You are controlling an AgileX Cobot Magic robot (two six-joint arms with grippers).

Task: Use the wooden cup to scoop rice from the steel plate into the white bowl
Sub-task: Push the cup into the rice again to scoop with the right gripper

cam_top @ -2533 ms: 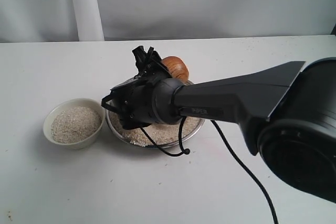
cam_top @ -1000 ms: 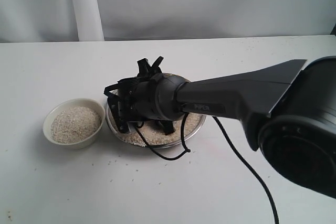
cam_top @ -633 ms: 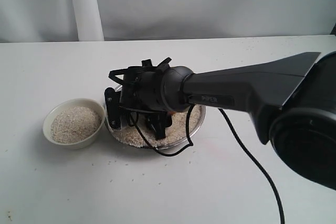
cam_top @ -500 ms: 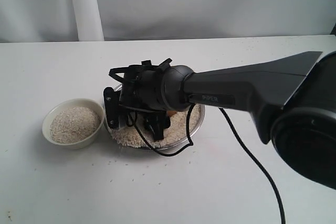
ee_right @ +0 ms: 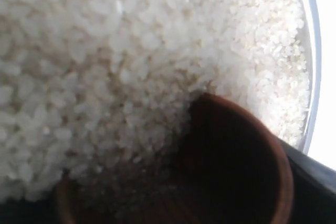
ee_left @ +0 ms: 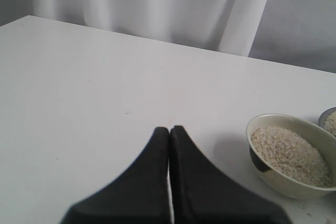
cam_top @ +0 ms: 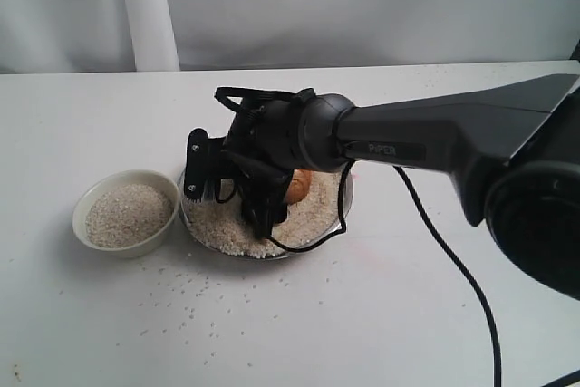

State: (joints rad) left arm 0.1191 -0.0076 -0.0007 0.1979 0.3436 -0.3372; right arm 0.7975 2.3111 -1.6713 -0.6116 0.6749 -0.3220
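Observation:
The steel plate (cam_top: 308, 246) holds a bed of rice (cam_top: 217, 224) at the table's middle. My right gripper (cam_top: 281, 198) hangs low over it, shut on the wooden cup (cam_top: 300, 185). In the right wrist view the cup (ee_right: 239, 166) lies tipped with its dark mouth pushed into the rice (ee_right: 131, 51), grains spilling inside; the plate's rim (ee_right: 311, 51) curves past. The white bowl (cam_top: 136, 246) stands left of the plate, filled with rice (cam_top: 122, 210). My left gripper (ee_left: 169, 129) is shut and empty, above bare table beside the bowl (ee_left: 294, 184).
Loose grains (cam_top: 195, 301) lie scattered on the white table in front of the plate and bowl. A black cable (cam_top: 435, 242) trails from the right arm across the table. A pale curtain and white post (cam_top: 145, 11) back the table.
The right gripper has swung round over the plate and tipped the cup down into the rice. More grains now lie scattered on the table in front.

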